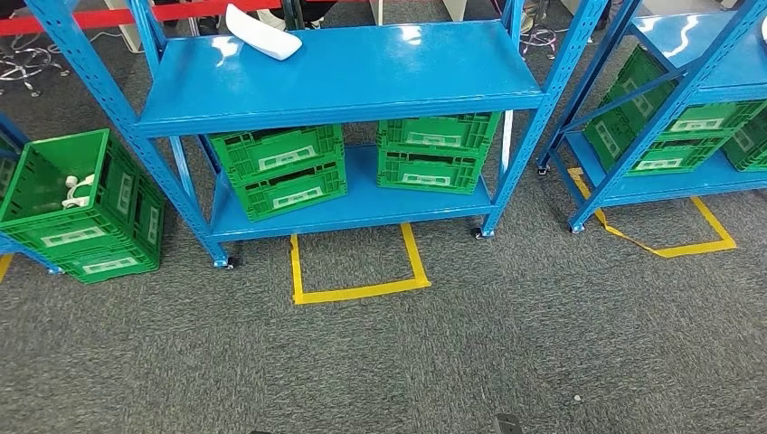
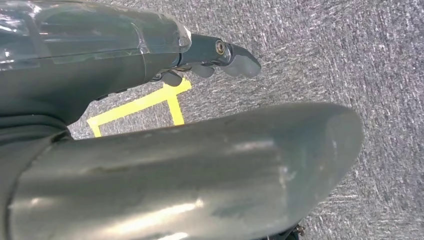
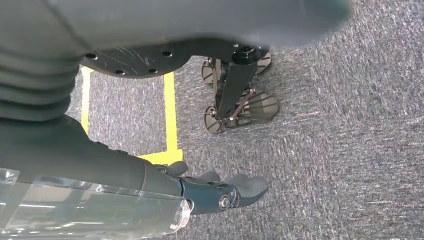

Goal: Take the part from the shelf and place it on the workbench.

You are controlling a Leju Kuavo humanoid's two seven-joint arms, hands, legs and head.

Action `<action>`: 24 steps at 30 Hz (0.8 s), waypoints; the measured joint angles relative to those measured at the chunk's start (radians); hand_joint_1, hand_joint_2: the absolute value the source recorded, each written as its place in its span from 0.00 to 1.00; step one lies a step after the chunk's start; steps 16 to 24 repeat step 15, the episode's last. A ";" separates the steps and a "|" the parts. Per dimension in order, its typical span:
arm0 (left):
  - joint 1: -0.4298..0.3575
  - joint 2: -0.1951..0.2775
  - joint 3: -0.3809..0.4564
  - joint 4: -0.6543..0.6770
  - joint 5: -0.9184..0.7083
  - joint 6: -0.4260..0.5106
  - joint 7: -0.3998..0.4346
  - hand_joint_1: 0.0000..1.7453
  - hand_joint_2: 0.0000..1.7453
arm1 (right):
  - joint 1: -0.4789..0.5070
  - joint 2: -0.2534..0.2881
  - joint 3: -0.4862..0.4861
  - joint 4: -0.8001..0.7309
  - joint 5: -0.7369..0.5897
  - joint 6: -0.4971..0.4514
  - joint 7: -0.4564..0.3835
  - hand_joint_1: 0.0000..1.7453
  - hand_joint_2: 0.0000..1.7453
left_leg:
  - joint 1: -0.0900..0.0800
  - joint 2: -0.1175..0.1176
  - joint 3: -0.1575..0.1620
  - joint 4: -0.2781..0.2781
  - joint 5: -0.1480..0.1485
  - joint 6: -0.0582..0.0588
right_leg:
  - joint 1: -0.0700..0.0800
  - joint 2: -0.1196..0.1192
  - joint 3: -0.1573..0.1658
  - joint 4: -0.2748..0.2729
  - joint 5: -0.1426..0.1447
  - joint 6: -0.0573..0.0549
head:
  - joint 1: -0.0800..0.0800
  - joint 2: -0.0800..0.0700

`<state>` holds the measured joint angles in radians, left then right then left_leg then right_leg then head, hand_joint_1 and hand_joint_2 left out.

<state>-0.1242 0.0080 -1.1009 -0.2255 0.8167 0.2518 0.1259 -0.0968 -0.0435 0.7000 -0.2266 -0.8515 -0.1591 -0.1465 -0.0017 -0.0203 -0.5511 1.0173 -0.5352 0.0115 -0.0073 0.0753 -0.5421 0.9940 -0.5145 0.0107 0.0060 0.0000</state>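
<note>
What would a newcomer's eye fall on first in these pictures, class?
First the bright blue shelf across the head view, with a white part lying at the back left of its top level. Next, the green crates stacked on its lower level, and the yellow tape square on the grey carpet before it.

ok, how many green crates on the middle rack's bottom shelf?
4, in two stacks of two: left stack, upper crate on lower crate; right stack, upper on lower. Others may hide behind.
</note>
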 joint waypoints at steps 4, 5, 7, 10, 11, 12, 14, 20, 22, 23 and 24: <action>0.000 0.000 0.000 0.000 0.000 0.000 0.001 0.00 0.00 | 0.000 0.000 0.000 0.000 0.000 0.000 0.000 0.00 0.00 | -0.001 0.000 0.001 0.001 0.000 0.001 | 0.000 0.000 0.000 -0.002 0.001 0.001 | 0.000 0.000; 0.000 0.000 0.000 0.000 0.000 0.000 0.002 0.00 0.00 | 0.000 0.000 0.000 0.000 0.000 0.000 0.000 0.00 0.00 | -0.002 0.001 0.003 -0.002 0.000 0.005 | 0.000 0.002 0.002 -0.006 0.002 0.005 | 0.000 0.000; -0.001 -0.001 0.000 0.000 0.000 0.000 0.003 0.00 0.00 | 0.000 0.000 0.000 0.000 0.000 0.001 0.000 0.00 0.00 | 0.001 0.007 0.017 -0.024 0.008 0.015 | -0.001 -0.009 0.004 -0.006 -0.001 0.012 | 0.000 0.000; 0.000 -0.001 0.000 0.000 0.000 -0.002 0.003 0.00 0.00 | -0.004 -0.001 0.000 0.000 0.001 0.003 -0.001 0.00 0.00 | 0.008 0.025 0.039 -0.052 0.017 0.022 | -0.002 -0.052 -0.058 0.122 -0.067 0.021 | 0.010 0.000; 0.001 -0.001 0.000 0.000 0.000 -0.002 0.004 0.00 0.00 | -0.005 0.000 0.000 0.000 0.001 0.003 -0.002 0.00 0.00 | 0.008 0.031 0.042 -0.052 0.015 0.021 | -0.005 -0.059 -0.094 0.188 -0.094 0.025 | 0.011 0.000; 0.002 0.000 0.000 0.000 0.000 -0.003 0.004 0.00 0.00 | -0.005 0.001 0.000 0.000 0.001 0.004 -0.002 0.00 0.00 | 0.008 0.035 0.044 -0.052 0.012 0.018 | -0.009 -0.064 -0.122 0.238 -0.107 0.030 | 0.012 0.000; 0.003 -0.001 0.000 0.000 0.000 -0.004 0.004 0.00 0.00 | -0.002 0.001 0.000 0.000 0.001 0.004 -0.002 0.00 0.00 | 0.012 0.040 0.053 -0.051 0.004 0.009 | -0.018 -0.070 -0.131 0.242 -0.077 0.039 | 0.012 0.000; 0.003 -0.001 0.000 0.000 0.000 -0.004 0.004 0.00 0.00 | -0.001 0.001 0.000 0.000 0.001 0.004 -0.002 0.00 0.00 | 0.013 0.041 0.055 -0.051 0.002 0.007 | -0.021 -0.071 -0.125 0.228 -0.063 0.041 | 0.012 0.000; 0.003 -0.001 0.000 0.000 0.000 -0.004 0.004 0.00 0.00 | -0.001 0.001 0.000 0.000 0.001 0.004 -0.002 0.00 0.00 | 0.013 0.041 0.055 -0.051 0.002 0.007 | -0.021 -0.071 -0.125 0.228 -0.063 0.041 | 0.012 0.000; 0.003 -0.001 0.000 0.000 0.000 -0.004 0.004 0.00 0.00 | -0.001 0.001 0.000 0.000 0.001 0.004 -0.002 0.00 0.00 | 0.013 0.041 0.055 -0.051 0.002 0.007 | -0.021 -0.071 -0.125 0.228 -0.063 0.041 | 0.012 0.000; 0.003 -0.001 0.000 0.000 0.000 -0.004 0.004 0.00 0.00 | -0.001 0.001 0.000 0.000 0.001 0.004 -0.002 0.00 0.00 | 0.013 0.041 0.055 -0.051 0.002 0.007 | -0.021 -0.071 -0.125 0.228 -0.063 0.041 | 0.012 0.000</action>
